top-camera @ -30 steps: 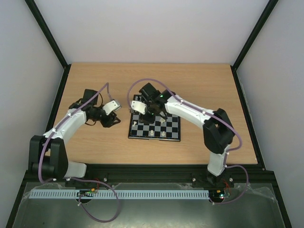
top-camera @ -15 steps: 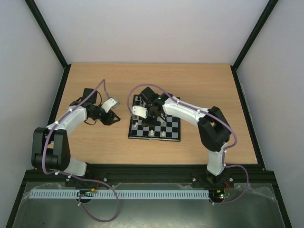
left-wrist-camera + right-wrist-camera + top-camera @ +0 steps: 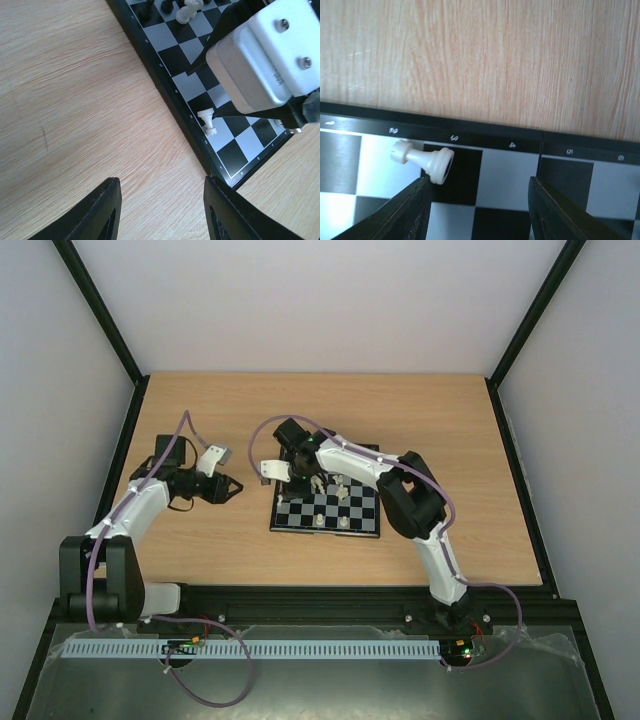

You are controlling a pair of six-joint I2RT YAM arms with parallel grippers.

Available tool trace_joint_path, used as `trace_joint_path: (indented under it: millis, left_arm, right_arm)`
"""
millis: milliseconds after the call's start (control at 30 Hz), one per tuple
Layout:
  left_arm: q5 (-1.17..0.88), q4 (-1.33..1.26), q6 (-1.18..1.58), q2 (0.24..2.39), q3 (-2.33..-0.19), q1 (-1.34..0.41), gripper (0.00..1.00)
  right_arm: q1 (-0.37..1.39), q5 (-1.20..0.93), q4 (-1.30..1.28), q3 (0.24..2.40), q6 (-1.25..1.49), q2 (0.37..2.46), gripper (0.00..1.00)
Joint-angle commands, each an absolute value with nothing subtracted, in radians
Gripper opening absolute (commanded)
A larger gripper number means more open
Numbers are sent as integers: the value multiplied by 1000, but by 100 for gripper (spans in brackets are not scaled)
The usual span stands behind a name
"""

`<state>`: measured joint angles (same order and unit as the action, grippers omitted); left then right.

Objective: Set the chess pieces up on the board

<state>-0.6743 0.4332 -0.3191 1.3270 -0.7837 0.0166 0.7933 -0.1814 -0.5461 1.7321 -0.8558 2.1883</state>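
The board (image 3: 352, 511) lies mid-table, with black and pale squares. My right gripper (image 3: 299, 480) hangs open over its left edge. In the right wrist view (image 3: 477, 212) a cream pawn (image 3: 423, 159) lies on its side on the edge squares, its base touching the left finger (image 3: 410, 212). The same pawn (image 3: 207, 122) shows in the left wrist view, beside the right gripper's finger. My left gripper (image 3: 233, 485) is open and empty over bare wood left of the board (image 3: 235, 150); its fingers (image 3: 102, 212) straddle bare wood. Black pieces (image 3: 147, 9) and a cream knight (image 3: 186, 10) stand further along the board.
Two cream pieces (image 3: 320, 522) stand on the board's near row and a few more sit near its middle (image 3: 340, 488). The right gripper's white camera housing (image 3: 265, 55) hangs over the board. Bare wooden tabletop (image 3: 440, 430) surrounds the board; a black frame edges the table.
My right gripper has swung left from the board's middle to its left edge. My left arm has pulled back to the left, away from the board.
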Motion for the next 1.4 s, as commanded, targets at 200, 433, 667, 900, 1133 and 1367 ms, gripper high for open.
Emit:
trace_joint_path:
  millis: [200,433,667,900,1133,1367]
  left_arm:
    - [-695,427,-288,1304,-779,43,49]
    - [-697,418,-286,1301,-771,44,49]
    - [-698,420,-287,1300,-773,45,49]
    - [-696,420,-284,1289,-771,48,49]
    - [-696,417,-284,1287,-771,52,49]
    - [-696,417,-283,1288,-770,52,49]
  right_arm:
    - [810,-207,-632,1831,-941,2265,52]
    - [819,-211,-652,1835,-959,2270,52]
    - [835,-218,-667,1836,-979,2275,51]
    - [852,-224,-701,1860,-1016,2293,51]
    - [860,-230,-757,1919,-1031,2330,49]
    - [860,-208,-821,1929,-1052,2344,43]
